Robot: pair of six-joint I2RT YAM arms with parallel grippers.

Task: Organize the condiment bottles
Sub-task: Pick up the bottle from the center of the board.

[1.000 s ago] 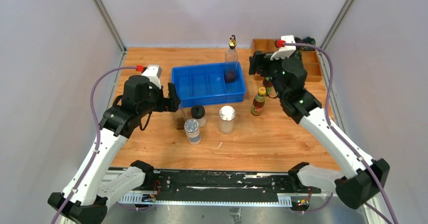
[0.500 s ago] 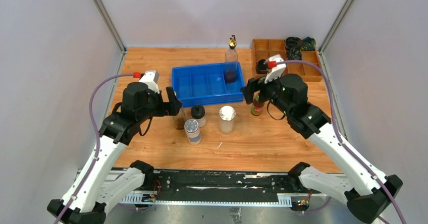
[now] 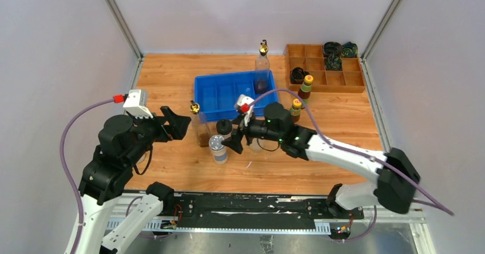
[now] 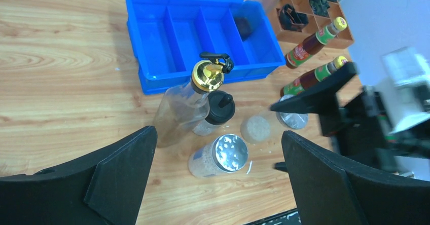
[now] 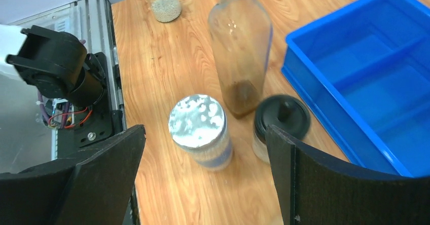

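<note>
Overhead, the left arm is seen folded at the near-left corner of the table (image 3: 171, 76), elbow raised, forearm levelled toward the right. The left gripper (image 3: 180, 122) is spread wide and empty, aimed at the near cruet (image 3: 199, 129) and stopped a little short of it. The right arm is stretched low and long from its base, across the front of the table toward the left. The right gripper (image 3: 234, 137) is likewise spread and empty, fingers pointed leftward. In its wrist view the front shaker (image 3: 218, 149) and the black-capped jar (image 3: 224, 128) are framed between the fingers, neither touched.

Near cruet: upright on the wood just in front of the left end of the blue bin (image 3: 229, 115). Long axis vertical, gold spout topmost, a dark residue noted at its bottom.

Far cruet (image 3: 262, 74): upright in the bin's rightmost compartment, spout up.

Front shaker and jar: both upright, lids up, close together beside the near cruet.

Second shaker (image 4: 293, 118): largely hidden by the right gripper from above; its silver lid is caught in the left wrist view.

Nearer sauce bottle (image 3: 294, 112): upright, yellow cap up, just off the bin's right front corner. Farther sauce bottle (image 3: 306, 88): upright, just in front of the wooden tray (image 3: 343, 82).
</note>
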